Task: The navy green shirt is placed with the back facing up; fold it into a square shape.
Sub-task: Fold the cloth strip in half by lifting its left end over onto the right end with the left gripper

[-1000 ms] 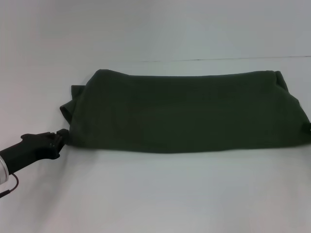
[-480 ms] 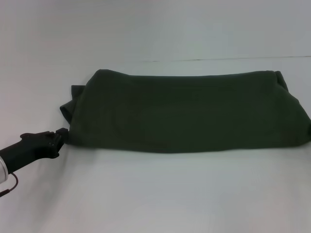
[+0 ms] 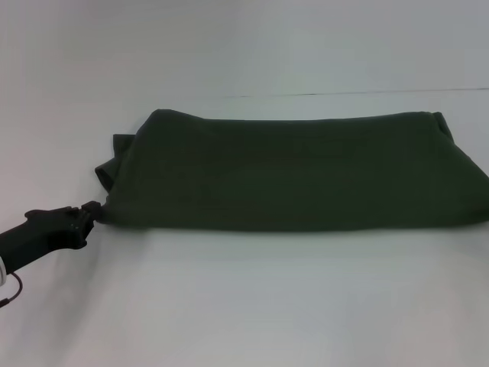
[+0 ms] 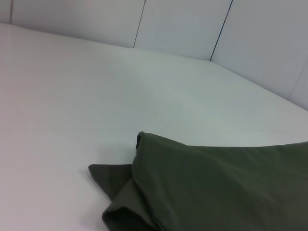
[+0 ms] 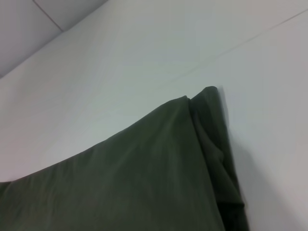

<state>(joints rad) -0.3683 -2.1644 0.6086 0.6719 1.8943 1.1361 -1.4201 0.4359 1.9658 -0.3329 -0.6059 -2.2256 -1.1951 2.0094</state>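
The navy green shirt [image 3: 298,172] lies across the table as a long plain dark olive band, with a sleeve sticking out at its left end. My left gripper [image 3: 94,209] is at the shirt's near-left corner, shut on the cloth there, and the near edge is raised slightly off the table. The left wrist view shows that end of the shirt [image 4: 211,187] with the sleeve. In the right wrist view the opposite end of the shirt [image 5: 144,168] appears with its bunched side fold. The right gripper is out of view.
The white table [image 3: 252,306] spreads in front of the shirt and behind it. A thin seam line [image 3: 344,93] runs across the far side, and wall panels [image 4: 183,24] rise beyond the table.
The shirt's near edge has lifted and shifted a little away from me. My left gripper has moved slightly left with the corner. A dark tip at the right edge has left the view.
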